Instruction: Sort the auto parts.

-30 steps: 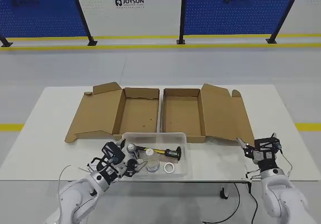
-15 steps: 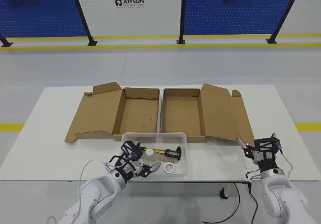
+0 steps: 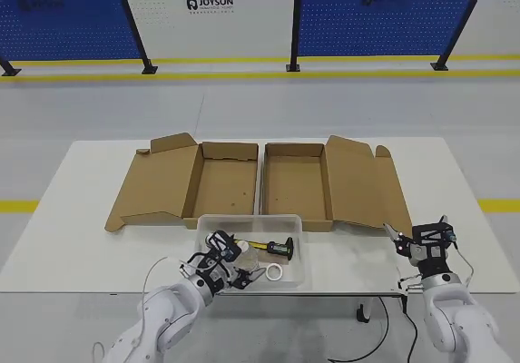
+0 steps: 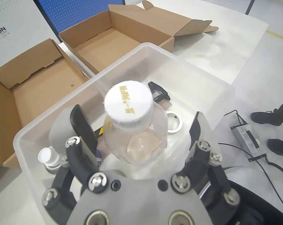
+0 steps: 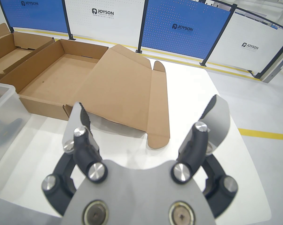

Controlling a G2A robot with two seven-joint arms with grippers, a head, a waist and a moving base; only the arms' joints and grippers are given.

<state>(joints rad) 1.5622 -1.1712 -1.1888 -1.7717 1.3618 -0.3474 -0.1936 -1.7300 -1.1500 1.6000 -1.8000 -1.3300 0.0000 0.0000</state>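
Left wrist view: left gripper (image 4: pixel 138 118), jaws wide apart, straddles a white-capped bottle (image 4: pixel 134 129), apparently untouched, in the clear bin (image 4: pixel 190 64) at 6 o'clock on the table (image 3: pixel 78 227); right gripper (image 5: pixel 147 108), spread empty, hovers near 4 o'clock.

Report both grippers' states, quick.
Left gripper: open, jaws astride the bottle in the bin, not clamped.
Right gripper: open, empty, over the table.

Top view looks down over the table (image 3: pixel 87 181); both close wrist views share two open cardboard boxes (image 5: pixel 59 76)
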